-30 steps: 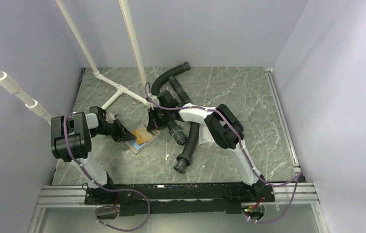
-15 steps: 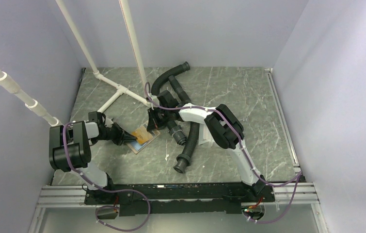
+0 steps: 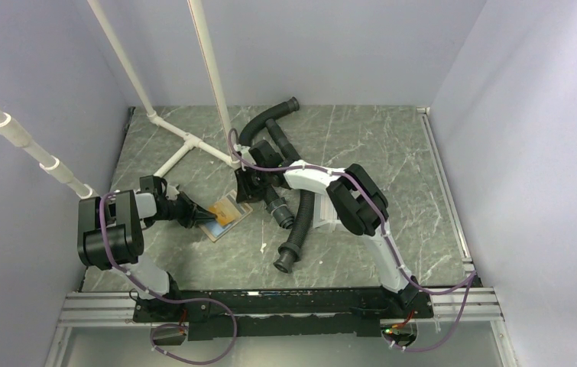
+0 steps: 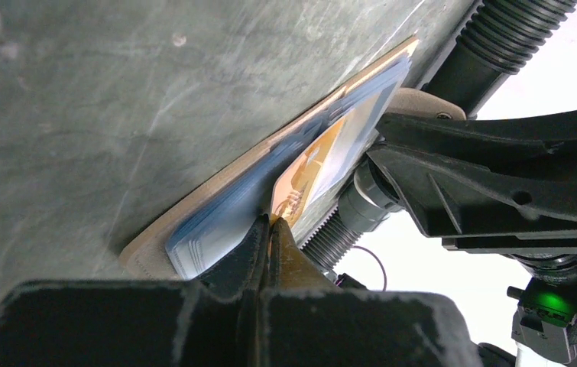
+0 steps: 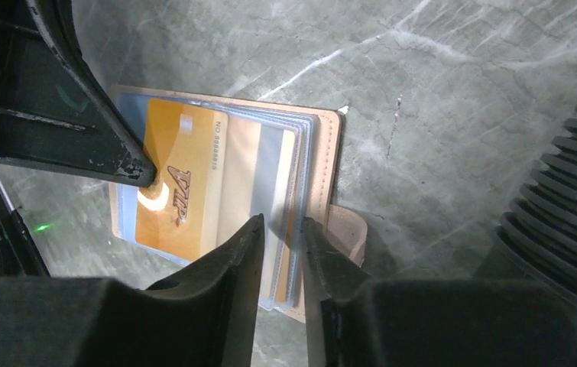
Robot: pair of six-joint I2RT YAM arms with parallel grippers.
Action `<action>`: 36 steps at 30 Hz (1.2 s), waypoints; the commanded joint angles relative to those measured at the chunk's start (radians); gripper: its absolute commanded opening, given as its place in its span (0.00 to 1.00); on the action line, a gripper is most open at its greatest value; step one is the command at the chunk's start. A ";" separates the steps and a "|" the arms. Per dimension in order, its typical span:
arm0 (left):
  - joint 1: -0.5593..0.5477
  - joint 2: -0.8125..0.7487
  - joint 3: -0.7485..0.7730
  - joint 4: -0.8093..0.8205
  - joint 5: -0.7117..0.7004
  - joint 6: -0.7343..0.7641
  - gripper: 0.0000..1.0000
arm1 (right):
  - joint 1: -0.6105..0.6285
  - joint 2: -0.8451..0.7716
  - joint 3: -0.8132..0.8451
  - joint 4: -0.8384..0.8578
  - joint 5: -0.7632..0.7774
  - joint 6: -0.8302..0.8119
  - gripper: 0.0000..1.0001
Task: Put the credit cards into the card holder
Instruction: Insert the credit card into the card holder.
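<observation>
The tan card holder lies open on the marble table, its clear blue-edged sleeves facing up. An orange-yellow credit card lies on the left sleeves. My left gripper is shut on that card's near corner, low at the holder's left side; its finger shows in the right wrist view. My right gripper hovers over the sleeves near the snap tab, jaws a narrow gap apart and holding nothing. In the top view the left gripper and right gripper flank the holder.
Black corrugated hoses lie right of the holder and behind it. White pipes run across the back left. A white tray edge shows under the right arm. Grey walls enclose the table on three sides.
My right gripper's jaws have parted from shut to a narrow gap. The left arm's elbow dropped toward the near edge while its gripper stayed shut on the card.
</observation>
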 commanded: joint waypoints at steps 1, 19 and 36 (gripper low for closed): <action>0.001 0.012 -0.018 0.091 -0.019 -0.031 0.00 | -0.001 0.034 0.015 -0.018 -0.003 0.004 0.22; -0.198 0.031 0.150 0.026 -0.220 -0.005 0.00 | 0.024 0.066 0.027 0.019 -0.101 0.027 0.00; -0.304 0.022 0.276 -0.104 -0.369 0.118 0.21 | 0.025 0.056 0.020 0.008 -0.054 0.000 0.00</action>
